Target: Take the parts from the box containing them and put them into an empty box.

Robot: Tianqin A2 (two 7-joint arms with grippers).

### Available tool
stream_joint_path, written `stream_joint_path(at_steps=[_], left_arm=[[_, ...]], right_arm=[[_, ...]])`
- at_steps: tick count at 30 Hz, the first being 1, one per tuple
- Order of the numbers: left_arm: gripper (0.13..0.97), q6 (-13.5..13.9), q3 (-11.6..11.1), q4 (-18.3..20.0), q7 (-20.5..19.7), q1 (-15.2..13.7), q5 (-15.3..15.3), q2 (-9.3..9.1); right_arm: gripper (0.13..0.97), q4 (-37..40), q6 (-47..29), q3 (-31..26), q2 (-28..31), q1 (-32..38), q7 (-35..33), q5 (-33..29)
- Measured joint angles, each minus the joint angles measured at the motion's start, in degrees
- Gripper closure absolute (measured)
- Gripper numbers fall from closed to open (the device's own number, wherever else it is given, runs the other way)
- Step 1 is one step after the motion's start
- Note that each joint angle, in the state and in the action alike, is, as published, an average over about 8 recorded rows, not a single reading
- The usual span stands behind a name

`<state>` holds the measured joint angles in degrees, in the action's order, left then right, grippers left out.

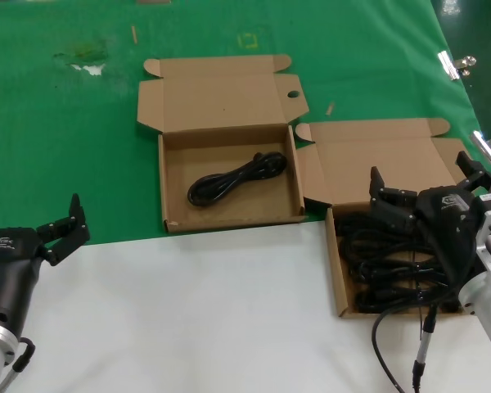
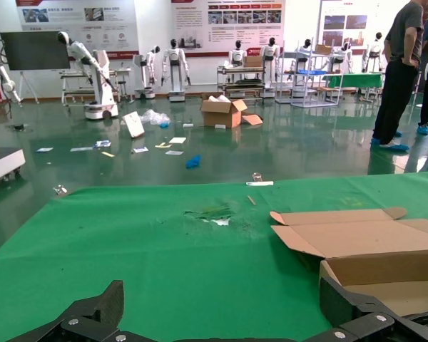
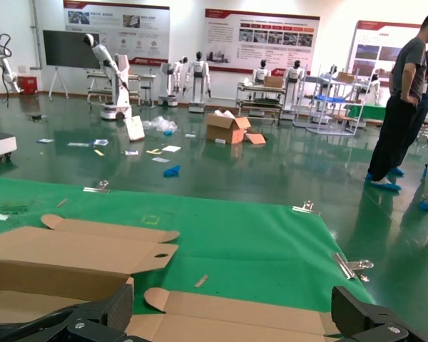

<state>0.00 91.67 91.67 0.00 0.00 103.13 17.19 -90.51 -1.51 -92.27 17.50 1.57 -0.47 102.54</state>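
Note:
One black cord [image 1: 237,176] lies in the left cardboard box [image 1: 170,176] on the green cloth. Several more coiled cords [image 1: 385,266] fill the right box [image 1: 337,270] at the table's right side. My right gripper [image 1: 417,173] hangs open just above that right box, with nothing between its fingers. In the right wrist view the right gripper [image 3: 235,312] is spread wide over the box's back flap [image 3: 271,320]. My left gripper [image 1: 68,229] waits open at the near left over the cloth's edge. The left wrist view shows the left gripper [image 2: 225,308] above bare green cloth, with the left box [image 2: 374,246] beside it.
Both boxes' lids lie folded back toward the far side. My own thin black cable with a metal tip [image 1: 421,352] dangles below the right arm. Metal clips [image 1: 454,61] hold the cloth at the right table edge. White tabletop [image 1: 204,311] stretches across the near side.

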Motion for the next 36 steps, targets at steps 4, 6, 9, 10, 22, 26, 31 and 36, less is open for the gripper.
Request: stream_joint_path(at_steps=[4, 6, 9, 10, 22, 26, 31, 36], left_arm=[[0.132, 0.0, 0.0, 0.0, 0.0, 0.0, 0.0, 0.0], [0.132, 0.0, 0.0, 0.0, 0.0, 0.0, 0.0, 0.0], [0.132, 0.0, 0.0, 0.0, 0.0, 0.0, 0.0, 0.0], [0.132, 0.0, 0.0, 0.0, 0.0, 0.0, 0.0, 0.0], [0.132, 0.0, 0.0, 0.0, 0.0, 0.0, 0.0, 0.0], [0.132, 0.0, 0.0, 0.0, 0.0, 0.0, 0.0, 0.0], [0.132, 0.0, 0.0, 0.0, 0.0, 0.0, 0.0, 0.0], [0.132, 0.0, 0.0, 0.0, 0.0, 0.0, 0.0, 0.0]], right_arm=[[0.129, 0.0, 0.0, 0.0, 0.0, 0.0, 0.0, 0.0], [0.129, 0.0, 0.0, 0.0, 0.0, 0.0, 0.0, 0.0], [0.129, 0.0, 0.0, 0.0, 0.0, 0.0, 0.0, 0.0], [0.129, 0.0, 0.0, 0.0, 0.0, 0.0, 0.0, 0.0], [0.129, 0.0, 0.0, 0.0, 0.0, 0.0, 0.0, 0.0], [0.129, 0.0, 0.0, 0.0, 0.0, 0.0, 0.0, 0.0], [0.129, 0.0, 0.0, 0.0, 0.0, 0.0, 0.0, 0.0], [0.129, 0.0, 0.0, 0.0, 0.0, 0.0, 0.0, 0.0]])
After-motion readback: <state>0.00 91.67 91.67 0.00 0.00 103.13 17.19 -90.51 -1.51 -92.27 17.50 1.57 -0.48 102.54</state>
